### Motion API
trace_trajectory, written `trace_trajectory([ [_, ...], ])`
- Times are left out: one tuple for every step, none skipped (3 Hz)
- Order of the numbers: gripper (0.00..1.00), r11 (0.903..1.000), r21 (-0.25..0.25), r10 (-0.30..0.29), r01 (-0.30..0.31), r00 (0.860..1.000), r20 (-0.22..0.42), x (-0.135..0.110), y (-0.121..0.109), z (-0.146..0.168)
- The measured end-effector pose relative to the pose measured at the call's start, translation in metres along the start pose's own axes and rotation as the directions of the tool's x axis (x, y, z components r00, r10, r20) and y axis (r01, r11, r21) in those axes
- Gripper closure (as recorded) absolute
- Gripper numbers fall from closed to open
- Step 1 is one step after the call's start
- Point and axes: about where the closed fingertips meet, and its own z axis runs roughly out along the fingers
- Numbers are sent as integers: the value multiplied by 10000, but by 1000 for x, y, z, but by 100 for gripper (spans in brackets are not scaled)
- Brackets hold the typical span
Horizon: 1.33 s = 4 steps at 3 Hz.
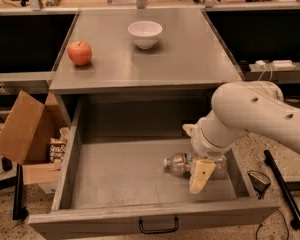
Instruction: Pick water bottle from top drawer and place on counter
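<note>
The water bottle lies on its side on the bottom of the open top drawer, towards the right, with its cap pointing left. My gripper hangs down from the white arm into the drawer, right at the bottle's middle, and its cream-coloured tip covers part of the bottle. The bottle's middle is hidden behind the gripper; its right end shows. The counter is the grey cabinet top behind and above the drawer.
A red apple and a white bowl stand on the counter. An open cardboard box with packets sits on the floor to the left. A black rod lies on the floor to the right.
</note>
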Motion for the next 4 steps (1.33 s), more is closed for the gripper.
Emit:
trace_trajectory([
  [0, 9999, 20, -134, 135, 9995, -272, 6, -3, 12],
  [0, 9999, -69, -149, 144, 9969, -776, 15, -7, 30],
  [0, 9999, -135, -70, 57, 9951, -984, 23, -11, 39],
  [26, 9976, -430, 502, -539, 9952, -845, 56, -25, 56],
])
